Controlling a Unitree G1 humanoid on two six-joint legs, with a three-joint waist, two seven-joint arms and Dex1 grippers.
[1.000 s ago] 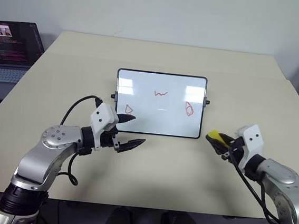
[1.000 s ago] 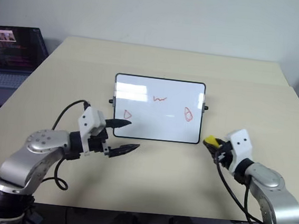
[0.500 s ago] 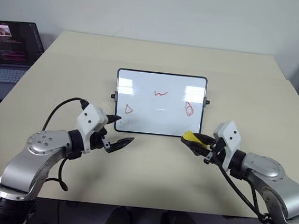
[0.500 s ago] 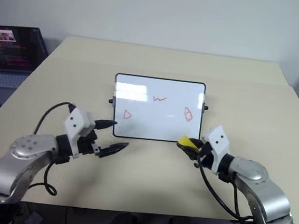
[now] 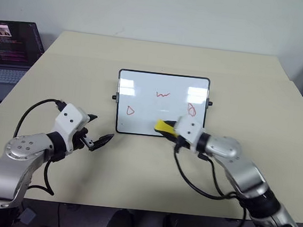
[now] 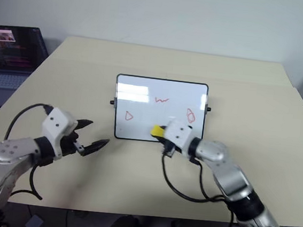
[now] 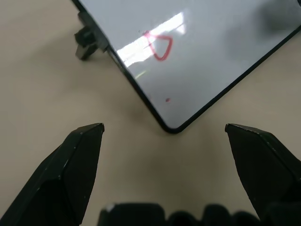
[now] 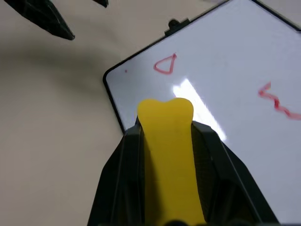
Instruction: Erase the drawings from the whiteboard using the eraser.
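- Centrally, we see the whiteboard (image 5: 161, 105) propped up on the tabletop (image 5: 250, 91), its three red drawings (image 5: 163, 95) unerased.
- Our right hand (image 5: 167, 130) is clamped on the eraser (image 5: 164, 127), over the board's near edge; whether the eraser touches the board, we cannot tell.
- Our left hand (image 5: 97, 130) hangs spread wide and empty, beside the board's near left corner.
- A laptop (image 5: 8, 51) is cut off at the far left.
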